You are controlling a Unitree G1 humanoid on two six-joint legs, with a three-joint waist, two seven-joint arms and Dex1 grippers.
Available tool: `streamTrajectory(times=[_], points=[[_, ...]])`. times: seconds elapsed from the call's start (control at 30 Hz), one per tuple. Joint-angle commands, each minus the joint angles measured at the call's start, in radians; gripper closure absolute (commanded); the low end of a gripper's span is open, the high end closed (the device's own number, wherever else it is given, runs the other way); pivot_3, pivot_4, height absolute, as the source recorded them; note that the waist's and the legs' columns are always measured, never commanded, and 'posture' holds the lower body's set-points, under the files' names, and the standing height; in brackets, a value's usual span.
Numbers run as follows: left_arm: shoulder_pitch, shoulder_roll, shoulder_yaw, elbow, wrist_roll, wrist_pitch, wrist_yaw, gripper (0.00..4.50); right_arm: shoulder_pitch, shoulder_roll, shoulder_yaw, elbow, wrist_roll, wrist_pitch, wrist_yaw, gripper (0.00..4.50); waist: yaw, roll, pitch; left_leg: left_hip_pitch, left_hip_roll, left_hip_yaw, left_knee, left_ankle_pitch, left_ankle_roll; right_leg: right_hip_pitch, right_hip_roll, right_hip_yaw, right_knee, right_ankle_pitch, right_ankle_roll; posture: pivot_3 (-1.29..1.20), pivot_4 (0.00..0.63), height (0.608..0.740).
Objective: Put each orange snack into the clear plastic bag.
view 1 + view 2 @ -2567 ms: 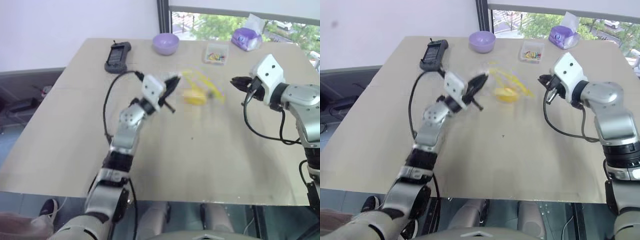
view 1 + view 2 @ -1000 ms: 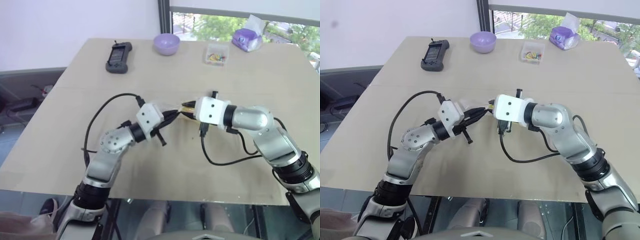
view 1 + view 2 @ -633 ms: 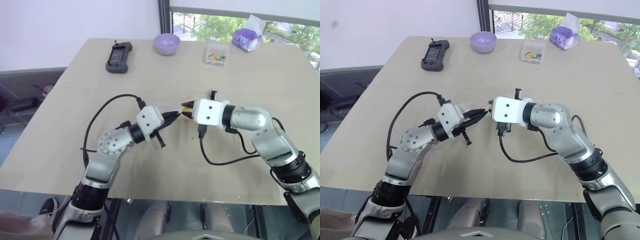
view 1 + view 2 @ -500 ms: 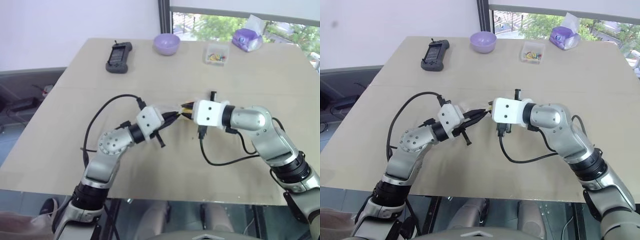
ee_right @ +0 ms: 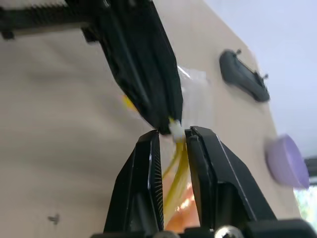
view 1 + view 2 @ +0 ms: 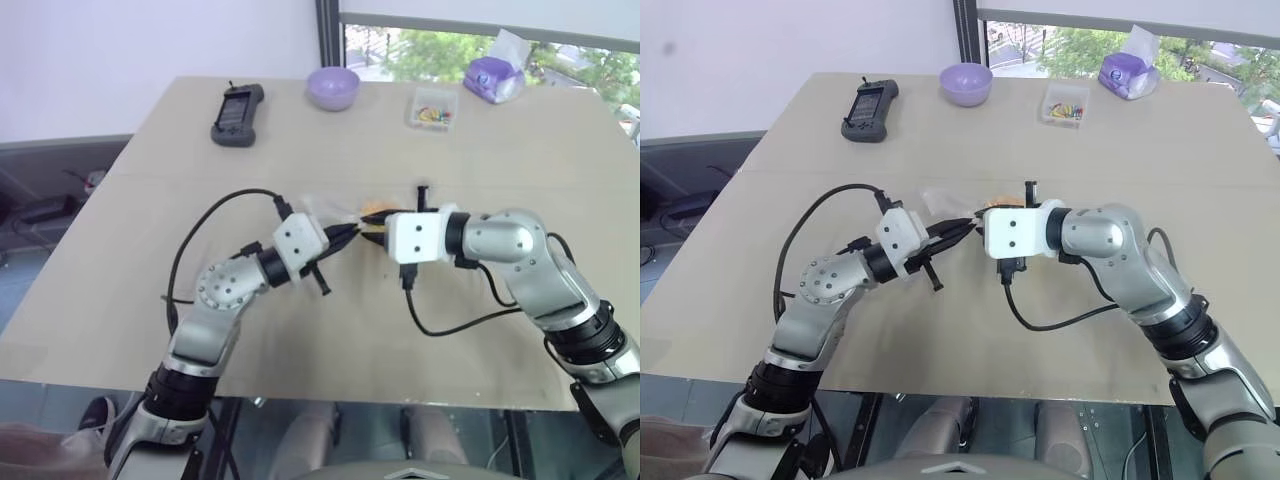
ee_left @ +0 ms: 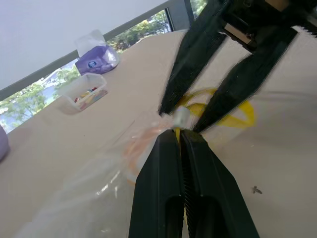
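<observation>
Since a second ago the right claw [image 5: 172, 133] has rolled at the wrist without shifting place; left claw [image 7: 179, 136] unchanged. Both claws meet tip to tip above the desk [image 6: 300, 330], middle. Left claw fingers pressed together, pinching the yellow-strip edge of the clear plastic bag [image 7: 99, 173]. Right claw fingers slightly apart, around but not yet gripping the same bag edge from the opposite side. Orange snack [image 6: 376, 211] sits just behind the claw tips, seemingly inside the bag. Well beyond the claws: black handheld device [image 6: 236, 113], purple bowl [image 6: 332, 86], small clear box [image 6: 432, 107], purple tissue pack [image 6: 491, 77].
</observation>
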Motion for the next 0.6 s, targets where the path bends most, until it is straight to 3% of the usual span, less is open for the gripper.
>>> streamTrajectory(times=[0.03,0.6], points=[[-0.015,-0.004,0.003,-0.011,-0.004,-0.017,0.004,4.50,-0.026,0.003,-0.004,-0.011,-0.011,-0.050,0.000,3.59,0.000,0.000,0.000,0.000,0.000,0.000,0.000,0.000,0.000,0.000,0.000,0.000,0.000,0.000,0.000,0.00,0.150,0.740],[-0.020,-0.003,-0.002,-0.015,-0.008,-0.008,0.003,4.50,-0.051,0.016,-0.028,0.052,-0.076,-0.108,-0.027,3.59,0.000,0.000,0.000,0.000,0.000,0.000,0.000,0.000,0.000,0.000,0.000,0.000,0.000,0.000,0.000,0.00,0.150,0.740]])
